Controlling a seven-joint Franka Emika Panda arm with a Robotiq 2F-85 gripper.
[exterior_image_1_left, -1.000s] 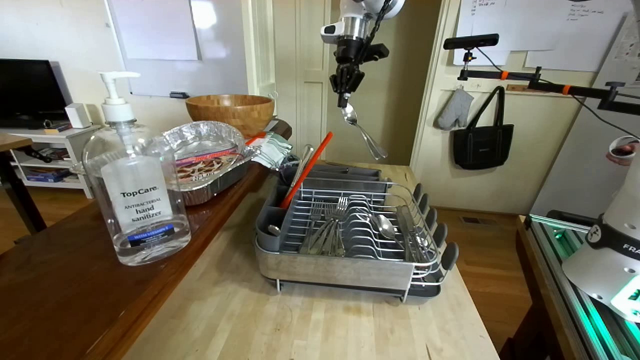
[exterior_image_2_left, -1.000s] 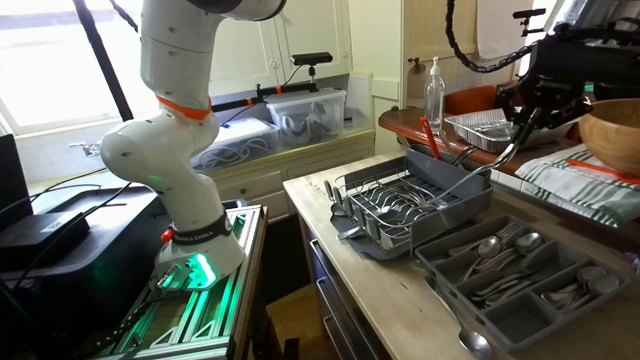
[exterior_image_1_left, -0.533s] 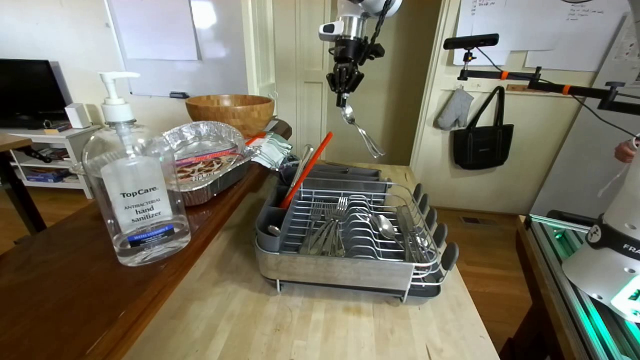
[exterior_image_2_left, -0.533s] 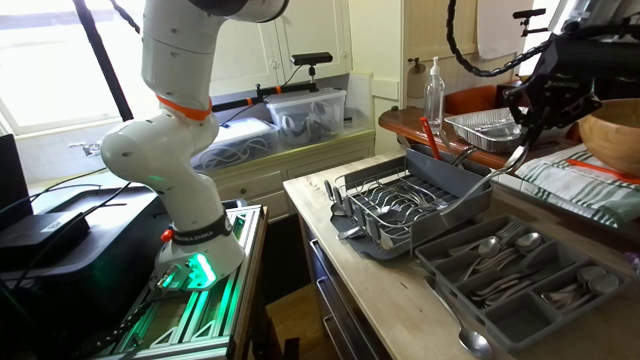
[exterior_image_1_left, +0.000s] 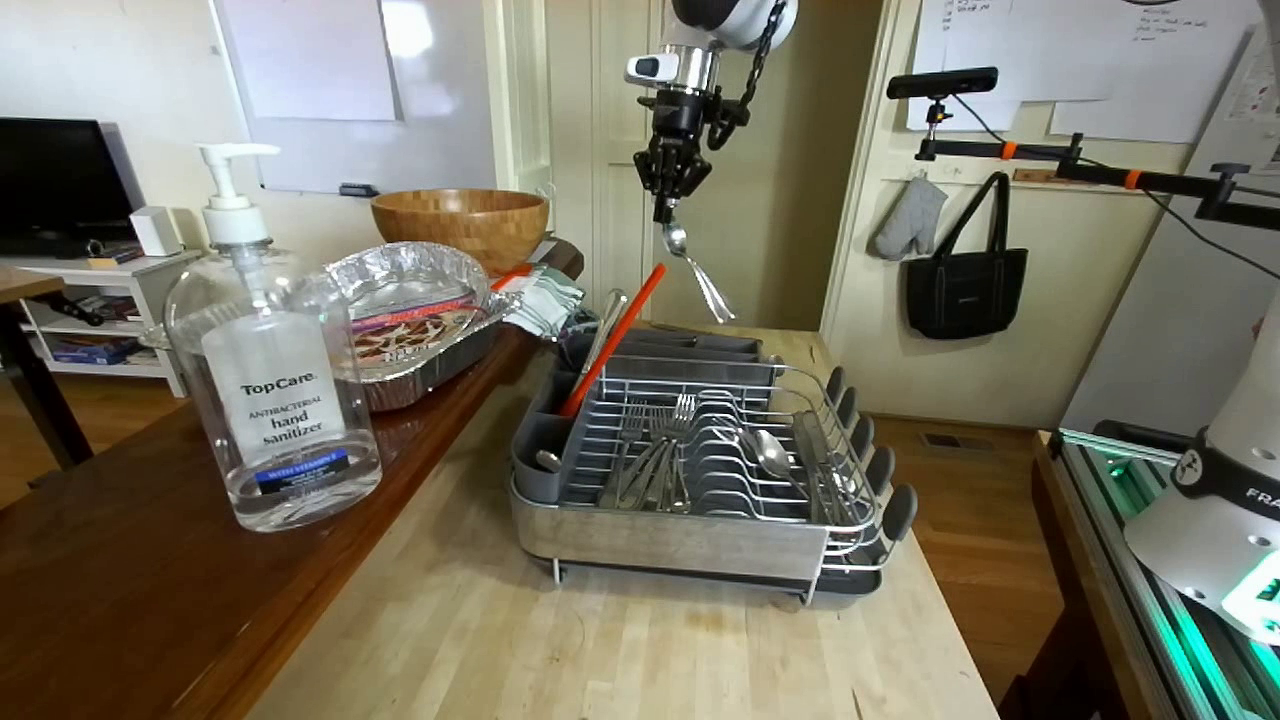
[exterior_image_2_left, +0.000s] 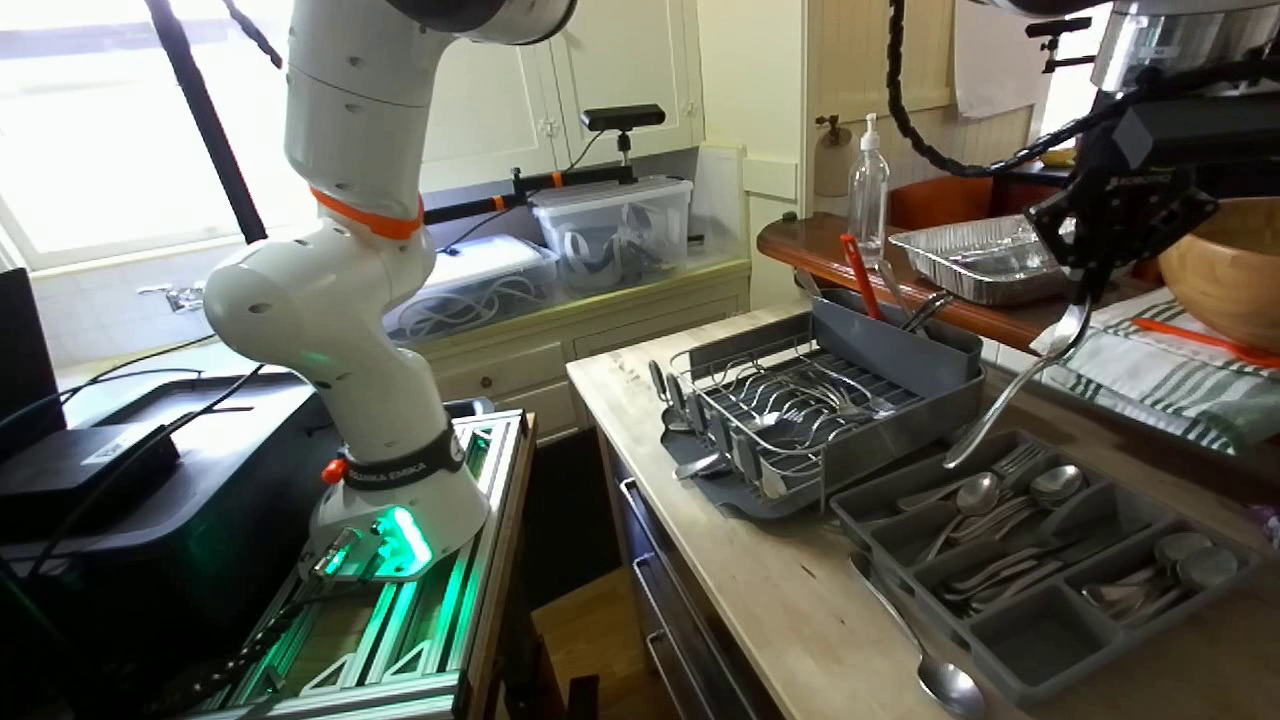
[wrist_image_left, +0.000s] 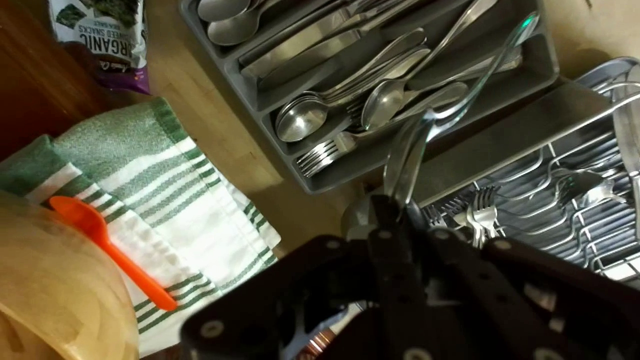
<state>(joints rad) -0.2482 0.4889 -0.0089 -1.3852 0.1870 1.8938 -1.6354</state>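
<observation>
My gripper (exterior_image_1_left: 664, 212) is shut on a silver spoon (exterior_image_1_left: 675, 238), with what looks like a second piece of cutlery alongside. The bowl end is at the fingertips and the handle slants down. In an exterior view, the gripper (exterior_image_2_left: 1088, 285) holds the spoon (exterior_image_2_left: 1010, 395) above a grey cutlery tray (exterior_image_2_left: 1045, 640) of spoons, forks and knives. In the wrist view, the gripper (wrist_image_left: 395, 215) and spoon (wrist_image_left: 407, 160) show with the tray (wrist_image_left: 542, 60) below. A dish rack (exterior_image_1_left: 670, 540) with forks, spoons and knives stands beside the tray. A loose spoon (exterior_image_2_left: 950, 688) lies beside the tray.
A wooden bowl (exterior_image_2_left: 1225, 260), an orange spoon (wrist_image_left: 132, 267) on a striped towel (wrist_image_left: 200, 230), and a foil pan (exterior_image_2_left: 985, 260) stand on the raised brown counter. A hand sanitizer bottle (exterior_image_1_left: 285, 400) is there too. An orange utensil (exterior_image_1_left: 615, 345) sticks up from the rack's holder.
The gripper with the spoon has moved away from the dish rack and slightly down; the handle's end has passed from over the rack to over the tray. The rack and tray have not moved.
</observation>
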